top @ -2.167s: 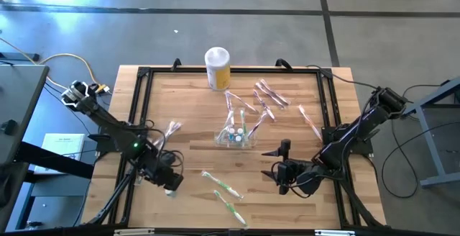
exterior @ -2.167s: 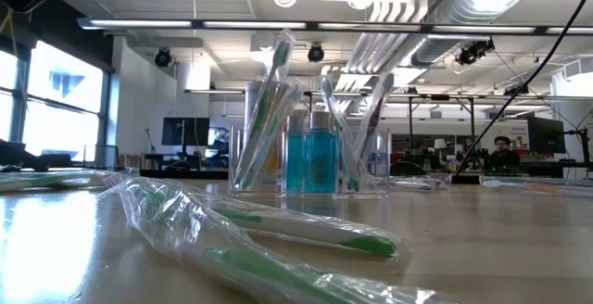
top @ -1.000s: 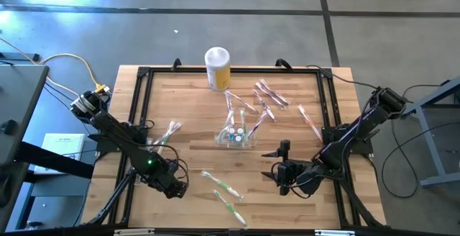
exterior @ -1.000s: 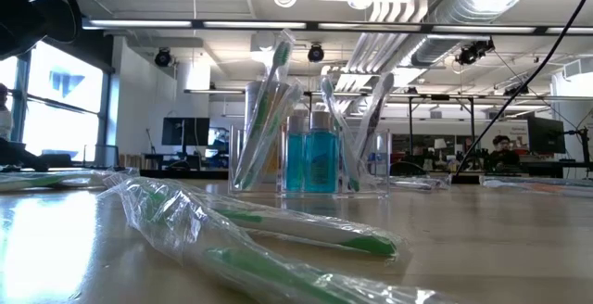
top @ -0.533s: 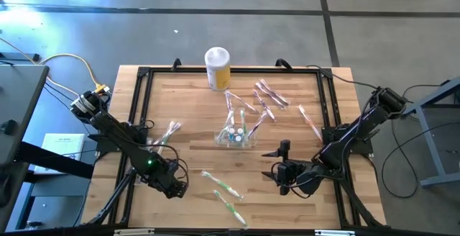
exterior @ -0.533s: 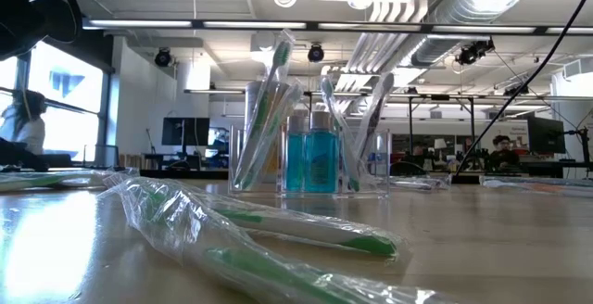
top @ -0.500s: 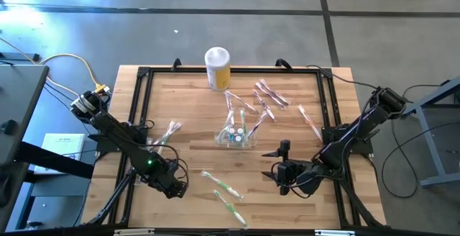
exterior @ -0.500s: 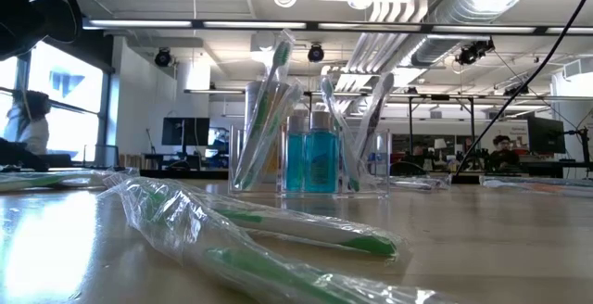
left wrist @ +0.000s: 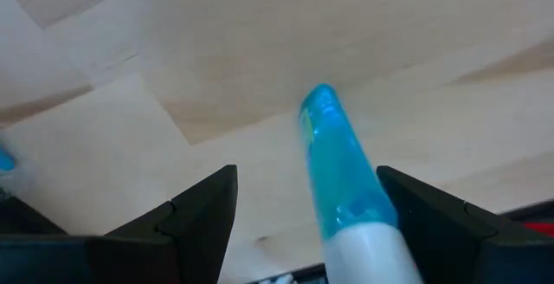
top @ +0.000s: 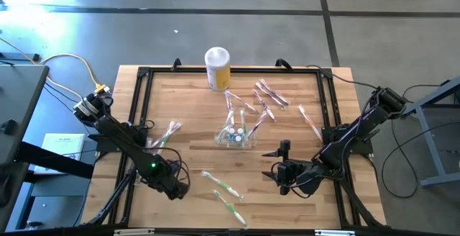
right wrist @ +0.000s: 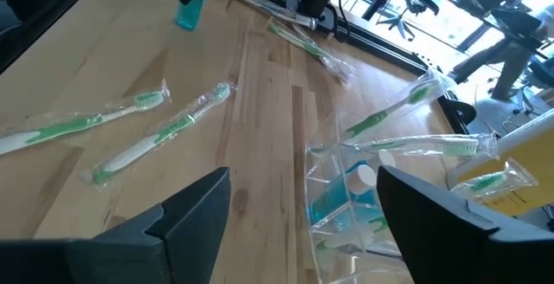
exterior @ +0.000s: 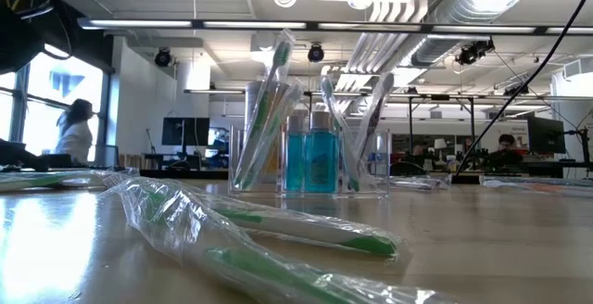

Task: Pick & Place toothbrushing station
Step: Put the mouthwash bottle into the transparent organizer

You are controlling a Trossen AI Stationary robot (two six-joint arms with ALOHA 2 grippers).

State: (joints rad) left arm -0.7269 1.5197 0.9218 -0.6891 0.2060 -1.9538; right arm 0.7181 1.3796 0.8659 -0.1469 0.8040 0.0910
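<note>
The toothbrushing station is a clear plastic holder standing at mid-table. It holds wrapped toothbrushes and small blue bottles. My left gripper points steeply down over the near left of the table. Its fingers are open on either side of a blue tube with a white end; the right wrist view shows the tube under that gripper. My right gripper hovers open, near and right of the station, with nothing between its fingers. My left gripper has the blue tube between its spread fingers. The tube's white end lies close beside one finger. I cannot tell whether they touch, nor whether the tube rests on the table.
A yellow canister with a white lid stands at the far middle. Wrapped toothbrushes lie near the front edge, at the left and, several of them, at the far right. A black rail frames the table.
My left arm has moved down; my right arm and the task's things have kept still. In the low view, a person in the room beyond the table has walked a little toward the right.
</note>
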